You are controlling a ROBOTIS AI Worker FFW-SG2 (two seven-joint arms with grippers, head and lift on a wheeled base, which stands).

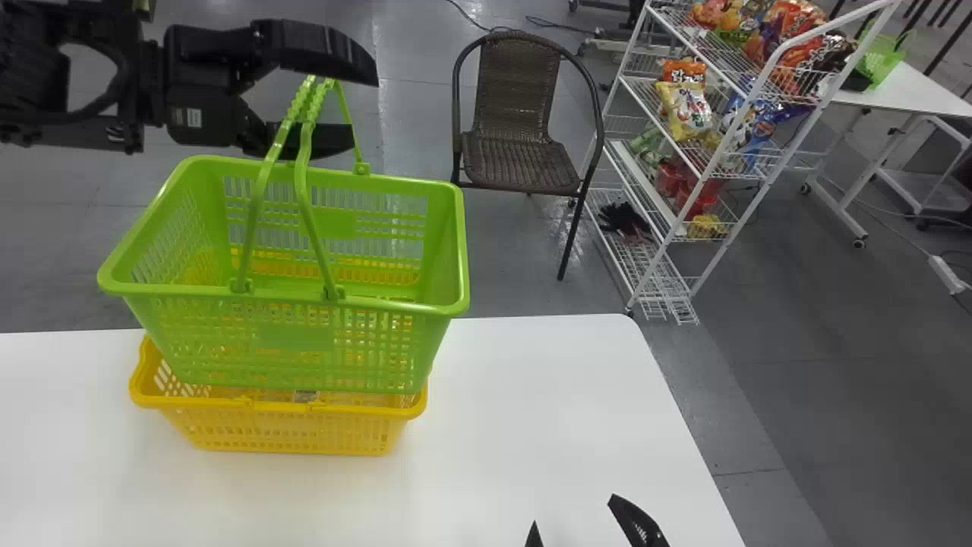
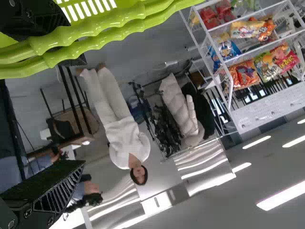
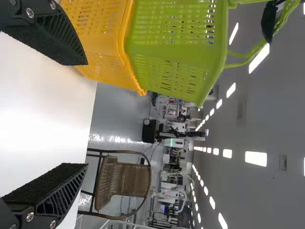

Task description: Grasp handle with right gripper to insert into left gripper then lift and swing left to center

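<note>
The left arm comes in along the far left, level with the top of the green basket, its end effector [image 1: 364,110] pointing right. Its two fingers are spread, one above the other, in the head view. The basket's handles [image 2: 71,50] are raised together; their ridged grips run crosswise to those fingers and lie between them in the head view. In the left wrist view the grips pass close by one finger, well apart from the other; whether they touch it I can't tell.

Below hangs or rests the green basket [image 1: 296,338], its long side running left to right, its lower part over or inside the yellow basket [image 1: 288,441] on the bench [image 1: 547,380]. How firmly it is seated there I can't tell.

To the right, nearer the robot and well apart from the grips, the right end effector [image 1: 572,510] reaches in over the bench; its fingers are spread too, with nothing between them.

So the left end effector is much the nearer. The handle looks handed over already; what's needed now is probably closing the left fingers on both grips, then a lift clear of the yellow rim before swinging. Catching only one grip could tip the basket.
</note>
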